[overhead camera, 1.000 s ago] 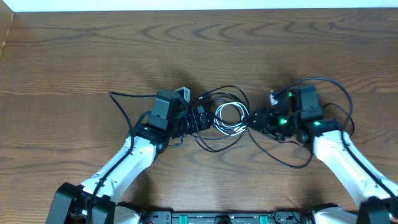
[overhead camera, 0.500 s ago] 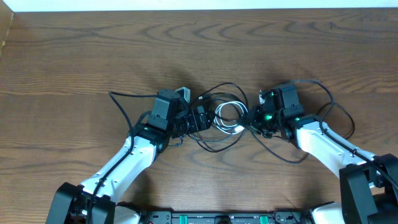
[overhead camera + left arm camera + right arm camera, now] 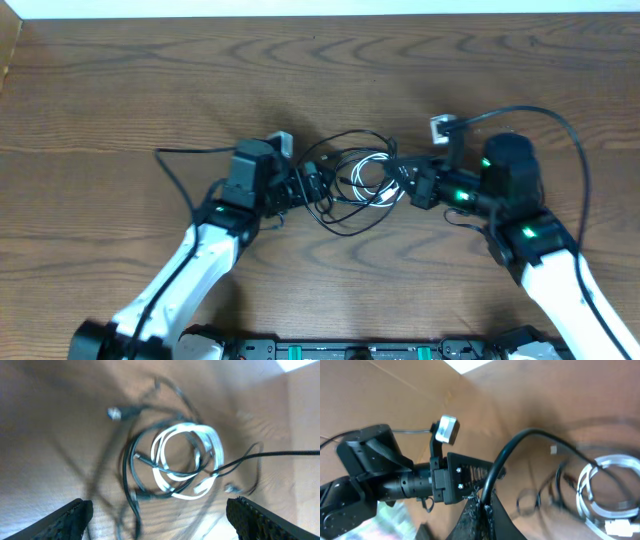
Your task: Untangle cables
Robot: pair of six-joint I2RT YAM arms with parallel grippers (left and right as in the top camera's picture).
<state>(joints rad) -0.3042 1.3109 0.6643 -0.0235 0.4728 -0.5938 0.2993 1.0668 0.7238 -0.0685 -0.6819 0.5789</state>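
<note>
Right wrist view first: my right claw point(image 3: 481, 506) is closed, and one black cable point(image 3: 512, 447) is pinched between its tips and rises from them in a curve. Further out, the rest of the bundle lies on the table point(image 3: 630, 390).

My left claw point(image 3: 159, 515) is opened wide and holds nothing. It hangs over the bundle, where the white cable point(image 3: 207, 435) is coiled in loops in the middle and black strands cross through and around it.

Seen from overhead, my two claws stand at opposite sides of the bundle, near the middle of the table.

I judge that the step in hand is separating one black cable from the knot. The next move, I think, needs a slow pull of my right claw away from the bundle. Meanwhile the left claw should come down and hold the white loops, so that the whole bundle is not dragged along.
</note>
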